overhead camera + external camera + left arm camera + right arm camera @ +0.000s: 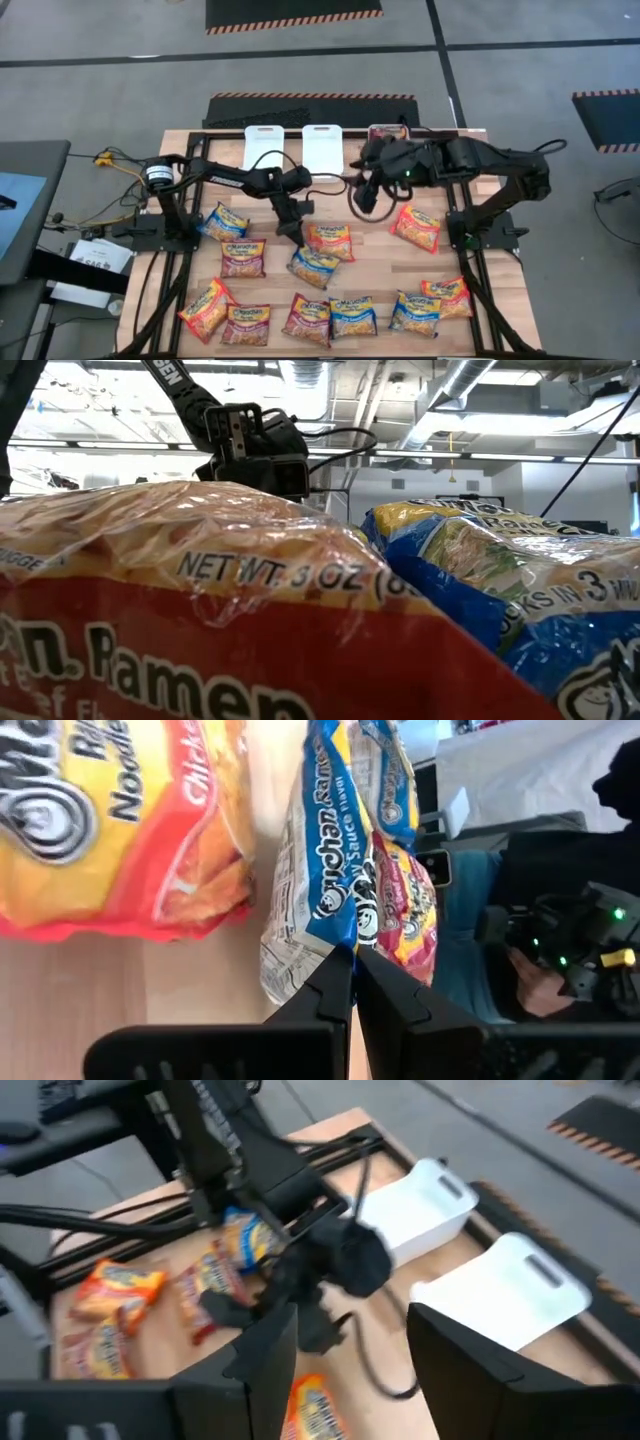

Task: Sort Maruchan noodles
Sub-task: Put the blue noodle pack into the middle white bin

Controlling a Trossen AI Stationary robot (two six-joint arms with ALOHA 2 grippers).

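Maruchan noodles [330, 315] lie scattered across the bench [500, 300], most of them below and beyond both pincers. The left pincer [297, 238] has its fingers pressed together, tip down at the corner of a blue-and-yellow packet [340, 870], gripping it. The right pincer [365, 196] hangs with its fingers partly open and empty, close to the white bins [322, 148] at the far edge, probably because it has let a packet go there; a dark red packet [388, 132] sits in the bin behind it.
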